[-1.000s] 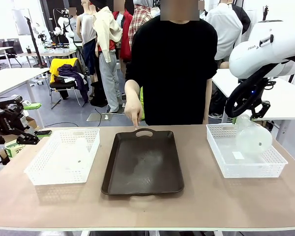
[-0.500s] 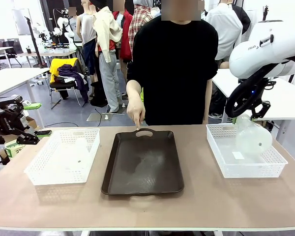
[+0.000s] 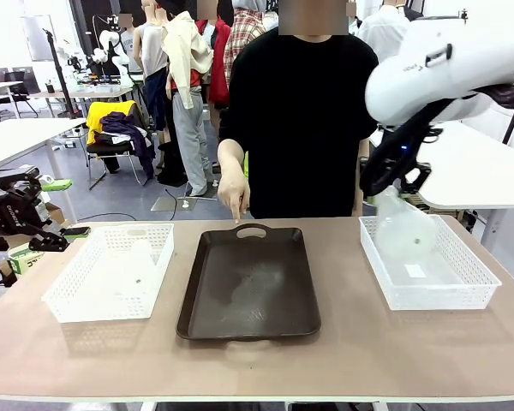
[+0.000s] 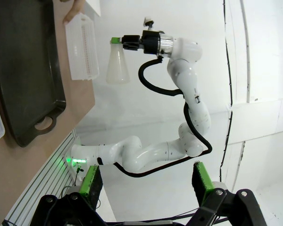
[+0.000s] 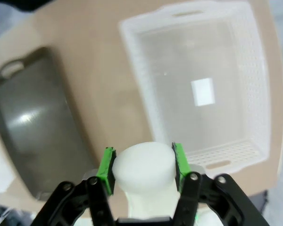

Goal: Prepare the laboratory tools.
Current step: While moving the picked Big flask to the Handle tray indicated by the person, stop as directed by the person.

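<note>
Clamping a flask (image 3: 403,233) above right basket (image 3: 430,296), right gripper (image 5: 144,162); left basket (image 3: 84,309) holds another flask (image 3: 139,262); left gripper (image 4: 146,181) wide.

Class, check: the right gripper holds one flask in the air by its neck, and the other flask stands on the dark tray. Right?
No: the front view shows the other flask in the left basket, not on the dark tray. The right gripper holds one flask in the air by its neck.

A lab-like workroom: white worktables (image 3: 21,135) at nine and three o'clock, a clothes-heaped chair (image 3: 113,137) at ten.
</note>
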Robot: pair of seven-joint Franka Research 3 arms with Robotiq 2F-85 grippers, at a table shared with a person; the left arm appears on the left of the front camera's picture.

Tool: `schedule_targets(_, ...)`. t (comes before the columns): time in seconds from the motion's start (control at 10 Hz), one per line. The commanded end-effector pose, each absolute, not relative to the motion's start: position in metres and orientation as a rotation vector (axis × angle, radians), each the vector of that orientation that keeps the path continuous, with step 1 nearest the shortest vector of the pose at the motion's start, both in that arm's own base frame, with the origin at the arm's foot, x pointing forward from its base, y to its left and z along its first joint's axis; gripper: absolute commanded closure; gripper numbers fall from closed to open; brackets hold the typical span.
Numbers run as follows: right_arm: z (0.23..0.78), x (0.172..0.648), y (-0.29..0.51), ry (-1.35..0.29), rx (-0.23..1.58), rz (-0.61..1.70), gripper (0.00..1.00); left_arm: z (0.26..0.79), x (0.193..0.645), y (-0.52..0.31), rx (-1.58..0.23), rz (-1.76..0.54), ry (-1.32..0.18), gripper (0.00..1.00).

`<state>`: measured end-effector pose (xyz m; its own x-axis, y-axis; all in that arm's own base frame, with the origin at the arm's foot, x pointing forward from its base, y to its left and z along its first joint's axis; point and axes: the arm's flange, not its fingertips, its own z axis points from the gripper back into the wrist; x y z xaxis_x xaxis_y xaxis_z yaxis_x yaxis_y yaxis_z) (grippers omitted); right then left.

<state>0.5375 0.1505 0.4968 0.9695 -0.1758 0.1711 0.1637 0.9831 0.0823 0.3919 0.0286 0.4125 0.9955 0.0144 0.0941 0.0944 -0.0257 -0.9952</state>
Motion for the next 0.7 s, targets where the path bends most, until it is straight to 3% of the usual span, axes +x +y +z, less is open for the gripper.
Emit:
schedule_targets(0.0, 0.503, 0.550, 0.191, -0.162, 0.091, -0.119, 1.00, 0.415, 0.391, 0.031, -1.606, -0.069, -0.086, 0.00)
schedule_targets(0.6, 0.462, 0.576, 0.327, -0.030, 0.138, 0.066, 1.00, 0.415, 0.391, 0.031, -1.606, -0.069, -0.086, 0.00)
